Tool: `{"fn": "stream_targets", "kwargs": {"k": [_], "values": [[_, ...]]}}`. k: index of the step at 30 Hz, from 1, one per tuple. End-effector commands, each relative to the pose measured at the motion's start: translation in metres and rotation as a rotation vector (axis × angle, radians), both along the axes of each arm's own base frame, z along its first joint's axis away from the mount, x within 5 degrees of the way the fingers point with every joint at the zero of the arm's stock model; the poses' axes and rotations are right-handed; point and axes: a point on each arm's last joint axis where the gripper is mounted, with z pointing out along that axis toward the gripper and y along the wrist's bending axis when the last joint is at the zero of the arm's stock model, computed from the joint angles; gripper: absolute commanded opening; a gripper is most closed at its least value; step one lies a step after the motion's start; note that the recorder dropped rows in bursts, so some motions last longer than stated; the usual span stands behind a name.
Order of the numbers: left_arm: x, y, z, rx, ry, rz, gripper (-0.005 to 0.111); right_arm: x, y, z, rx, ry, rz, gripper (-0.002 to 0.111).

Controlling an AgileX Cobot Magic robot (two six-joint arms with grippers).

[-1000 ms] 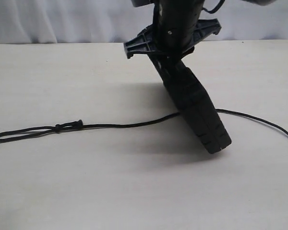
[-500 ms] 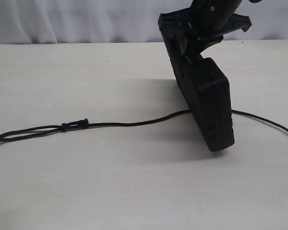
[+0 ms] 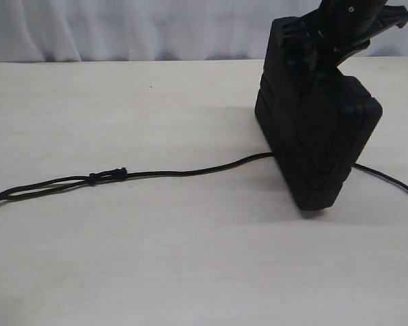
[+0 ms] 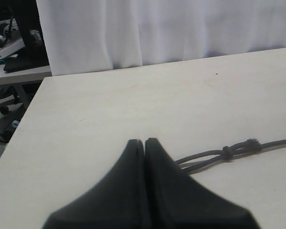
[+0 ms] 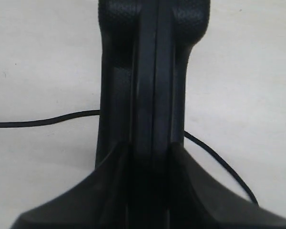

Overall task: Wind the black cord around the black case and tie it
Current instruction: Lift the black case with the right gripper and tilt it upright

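My right gripper [image 3: 324,42] holds the black case [image 3: 319,142] by its upper edge, so the case stands tilted with its lower corner at the table. In the right wrist view the case [image 5: 152,71] fills the gap between the jaws of the right gripper [image 5: 150,149]. The black cord [image 3: 177,174] lies across the table, passing behind or under the case and coming out on its right. Its knot [image 3: 95,178] and doubled end lie at the left. My left gripper [image 4: 144,142] is shut and empty, close to the knotted end of the cord [image 4: 226,151].
A white curtain [image 3: 122,27] hangs behind the pale table [image 3: 190,272]. In the left wrist view the table's side edge [image 4: 24,124] shows, with a chair and clutter [image 4: 14,47] beyond it.
The right gripper has carried the case to the right and turned it, so its broad face now shows. The cord's looped end has slid a little to the right.
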Motion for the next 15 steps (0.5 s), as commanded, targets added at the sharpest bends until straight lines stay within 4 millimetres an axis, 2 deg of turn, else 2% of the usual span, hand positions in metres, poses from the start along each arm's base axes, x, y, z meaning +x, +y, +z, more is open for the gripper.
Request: {"fn": "stream_targets", "kwargs": {"k": [1, 7, 15], "values": [[0.0001, -0.0001, 0.0003, 0.003, -0.012, -0.002, 0.0, 0.0035, -0.0052, -0.0206, -0.06, 0.067, 0.05, 0.004], [0.0001, -0.0001, 0.0003, 0.003, -0.012, -0.002, 0.0, 0.0017, -0.0059, -0.0262, -0.089, 0.091, 0.121, 0.004], [0.0001, -0.0001, 0.0003, 0.003, -0.012, -0.002, 0.0, 0.0016, -0.0059, -0.0265, -0.093, 0.093, 0.134, 0.004]]}}
